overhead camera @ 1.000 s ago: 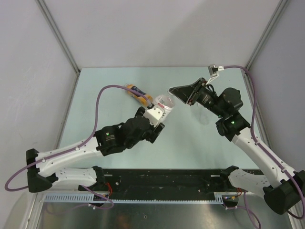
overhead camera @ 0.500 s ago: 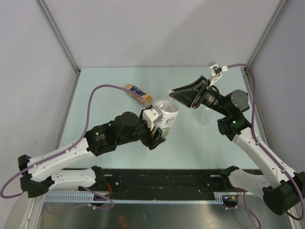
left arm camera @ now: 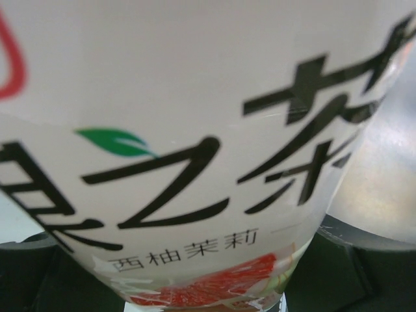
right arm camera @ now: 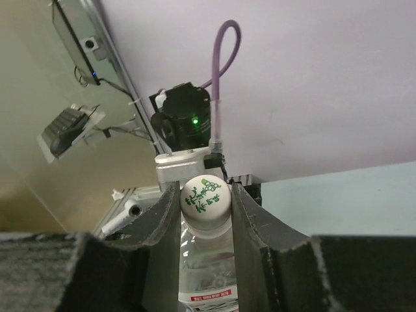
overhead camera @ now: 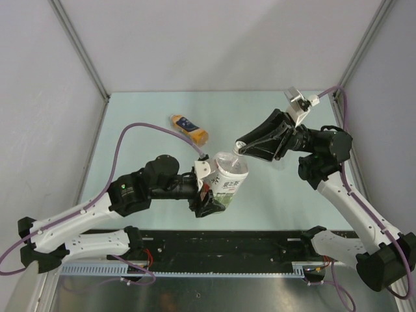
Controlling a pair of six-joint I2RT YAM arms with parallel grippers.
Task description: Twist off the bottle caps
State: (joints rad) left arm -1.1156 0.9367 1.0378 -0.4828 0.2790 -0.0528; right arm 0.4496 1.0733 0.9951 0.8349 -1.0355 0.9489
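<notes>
My left gripper (overhead camera: pixel 214 192) is shut on a clear bottle (overhead camera: pixel 229 180) with a white label, holding it tilted above the table. In the left wrist view the label (left arm camera: pixel 195 130) fills the frame, with black characters and a red fruit print. The bottle's whitish cap (right arm camera: pixel 205 199), printed in green, sits between the two dark fingers of my right gripper (right arm camera: pixel 205 201), which is shut on it. From above, the right gripper (overhead camera: pixel 240 151) reaches in from the right onto the bottle's top. No other caps show.
A small orange and yellow bottle (overhead camera: pixel 189 129) lies on its side at the back left of the pale green table (overhead camera: pixel 286 195). A black rail (overhead camera: pixel 227 247) runs along the near edge between the arm bases. Grey walls close in the sides and back.
The left arm has carried the bottle nearer to the front edge. The right gripper has moved up and toward the front with it, staying at the bottle's top.
</notes>
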